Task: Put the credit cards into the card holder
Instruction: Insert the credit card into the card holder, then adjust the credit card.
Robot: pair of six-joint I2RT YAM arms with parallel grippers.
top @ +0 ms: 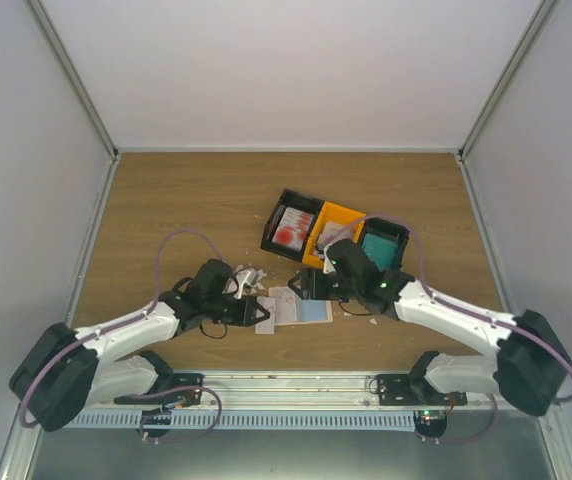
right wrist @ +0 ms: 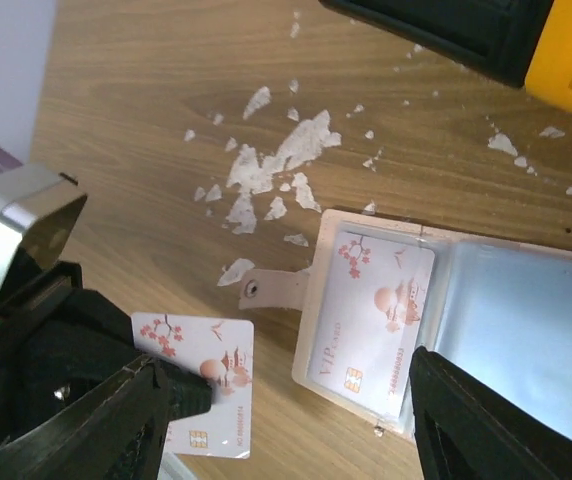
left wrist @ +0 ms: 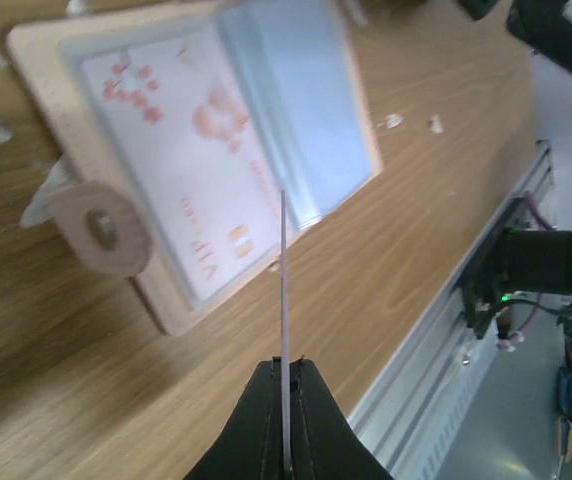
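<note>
The beige card holder lies open on the table, its snap tab sticking out to one side. A white credit card with red blossom marks sits in one clear pocket of the card holder; the other sleeves look pale blue. My left gripper is shut on a second white card, seen edge-on and pointing at the holder. The same card shows its red print in the right wrist view. My right gripper hangs open over the holder's far edge, with nothing between its fingers.
White paper scraps litter the wood beyond the holder. Behind it stand a black bin with a white-and-red card, an orange bin and a black bin with something teal inside. The table's metal rail runs nearby.
</note>
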